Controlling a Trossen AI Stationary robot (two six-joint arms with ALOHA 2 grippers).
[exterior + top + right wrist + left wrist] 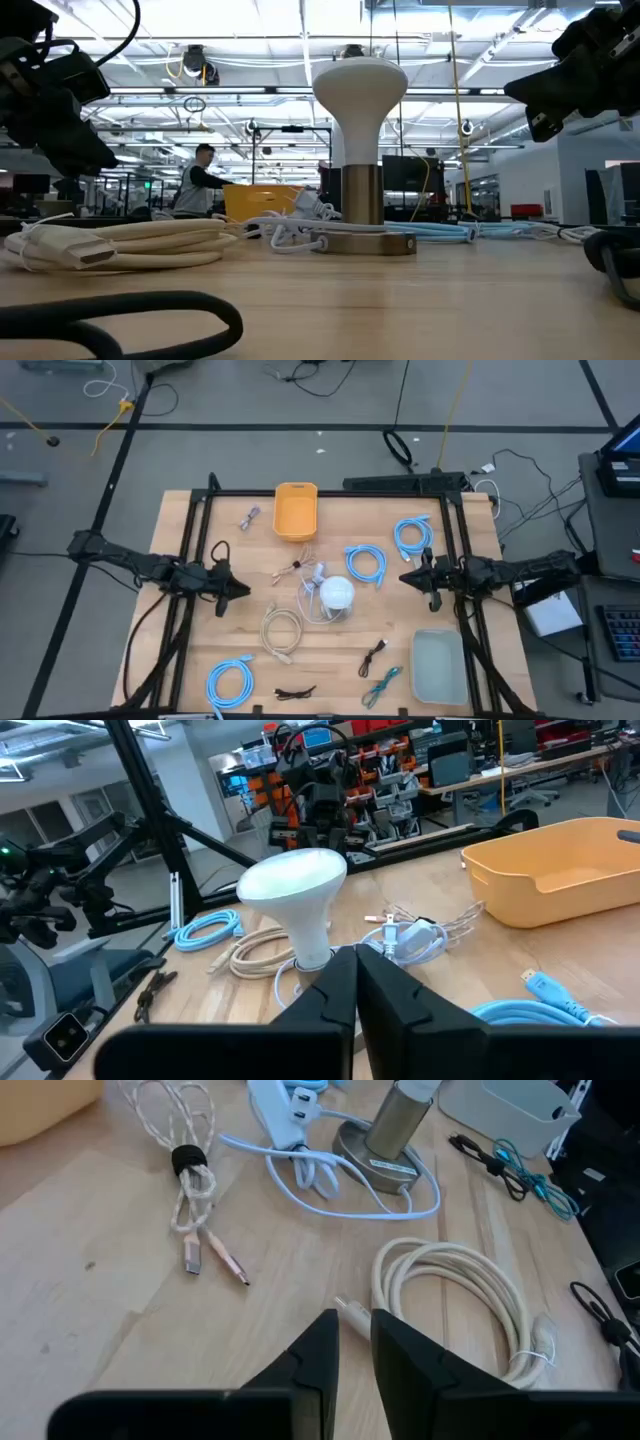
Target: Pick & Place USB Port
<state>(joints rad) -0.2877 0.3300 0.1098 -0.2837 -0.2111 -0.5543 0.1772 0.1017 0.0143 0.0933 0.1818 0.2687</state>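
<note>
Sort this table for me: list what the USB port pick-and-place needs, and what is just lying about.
For the job:
white USB port block
orange bin or grey bin, likely drop spots
left gripper, right gripper

Lying about:
lamp
blue cables
cream cable
braided cable
black cable
teal cable

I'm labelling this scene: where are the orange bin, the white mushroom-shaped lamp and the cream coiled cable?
Orange plastic bin (pixel 295 510): high view, on its inner floor.
White mushroom-shaped lamp (pixel 336 593): high view, on the top of its dome.
Cream coiled cable (pixel 281 628): high view, on the coil's upper loop.
</note>
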